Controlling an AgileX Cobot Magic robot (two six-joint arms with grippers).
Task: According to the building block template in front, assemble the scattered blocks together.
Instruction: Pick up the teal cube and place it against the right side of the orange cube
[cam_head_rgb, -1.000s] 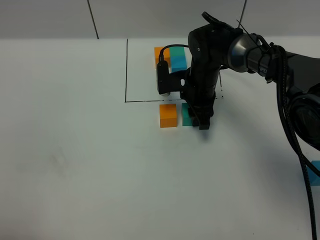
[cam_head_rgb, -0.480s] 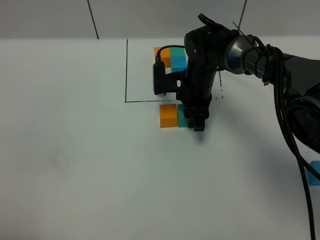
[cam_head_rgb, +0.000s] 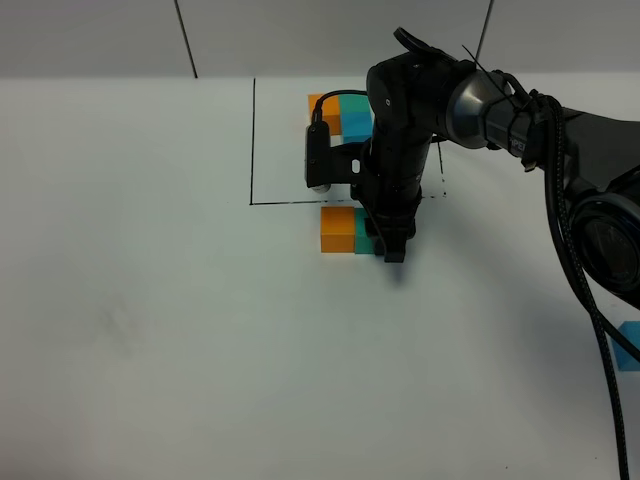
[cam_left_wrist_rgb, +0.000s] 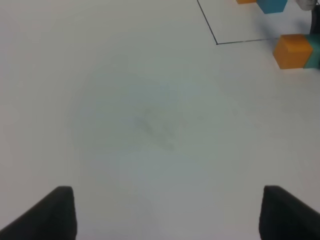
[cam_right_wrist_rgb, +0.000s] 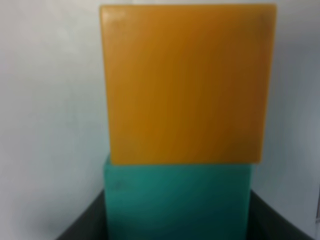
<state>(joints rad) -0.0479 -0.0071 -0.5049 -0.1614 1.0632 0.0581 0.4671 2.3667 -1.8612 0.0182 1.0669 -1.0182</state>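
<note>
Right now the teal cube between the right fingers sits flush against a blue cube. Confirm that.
Wrong colour: the teal cube between the right fingers sits flush against the orange cube, not a blue one. The right wrist view shows it.

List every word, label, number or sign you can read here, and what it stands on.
None: no words, numbers, labels or logos are readable in any view. The orange cube, teal-green cube, sky-blue cube and template cluster show plain faces, and the drawn black rectangle is only an outline.
</note>
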